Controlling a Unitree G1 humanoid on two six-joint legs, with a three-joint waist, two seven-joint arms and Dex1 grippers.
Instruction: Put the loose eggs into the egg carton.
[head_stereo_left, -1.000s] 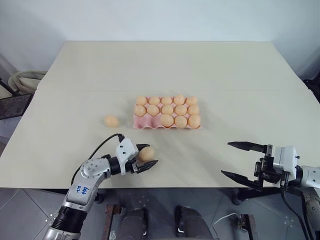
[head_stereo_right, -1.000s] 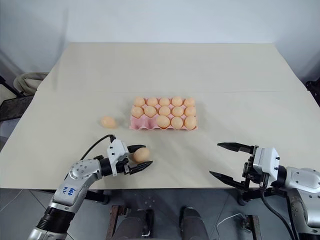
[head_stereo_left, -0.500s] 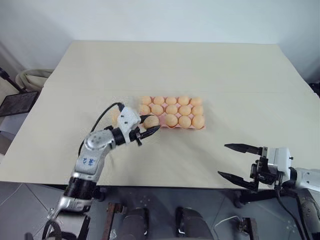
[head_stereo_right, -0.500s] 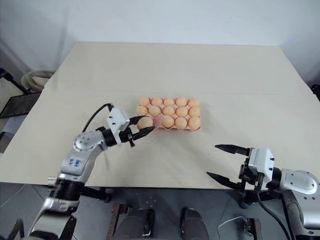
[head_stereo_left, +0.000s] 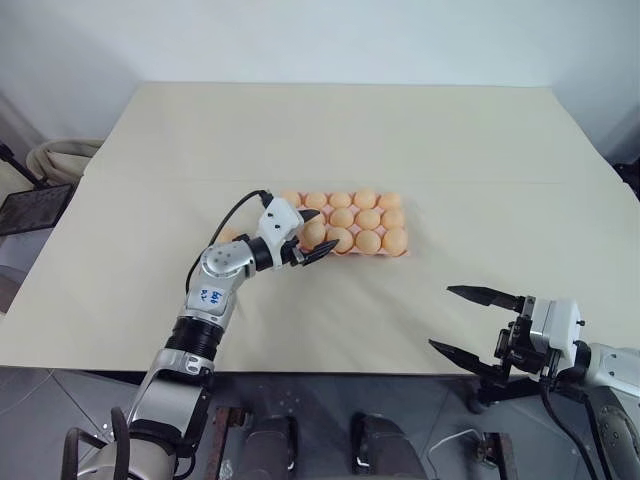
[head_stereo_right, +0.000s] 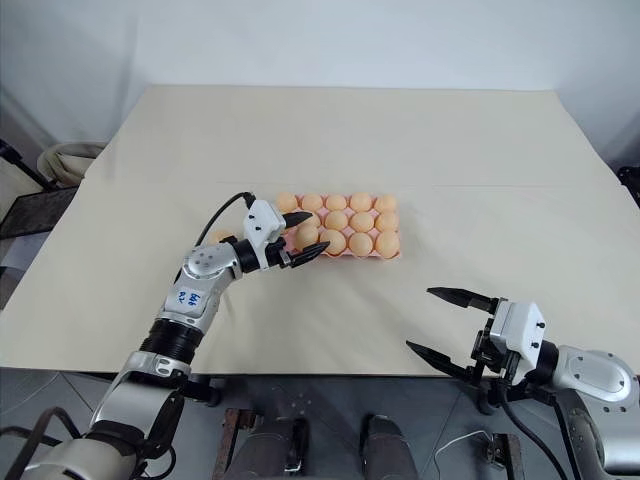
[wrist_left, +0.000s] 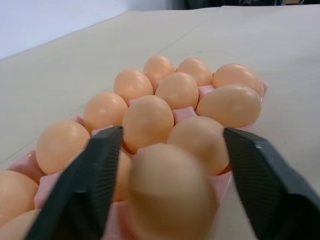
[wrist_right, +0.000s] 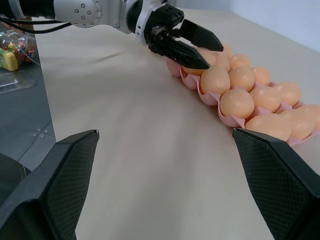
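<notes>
1. Risk – left gripper (head_stereo_left: 309, 236) sits at the near-left corner of the egg carton (head_stereo_left: 404, 249), jaws spread wide around an egg (wrist_left: 170, 187), gripping nothing; pulling back carelessly could clip it or neighbours.
2. One loose egg (head_stereo_left: 227, 236) lies on the table (head_stereo_left: 480, 130) beside the carton, partly hidden by the left arm.
3. Left arm reaches fwd, gripper roughly level. Right gripper (head_stereo_left: 475, 321) hangs wide open & empty near the table's front edge.

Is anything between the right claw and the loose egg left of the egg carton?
Yes. From the right claw, the left arm lies across that path, partly hiding the loose egg. Its open left claw is at the egg carton's near left corner. Otherwise there is only bare table.
</notes>
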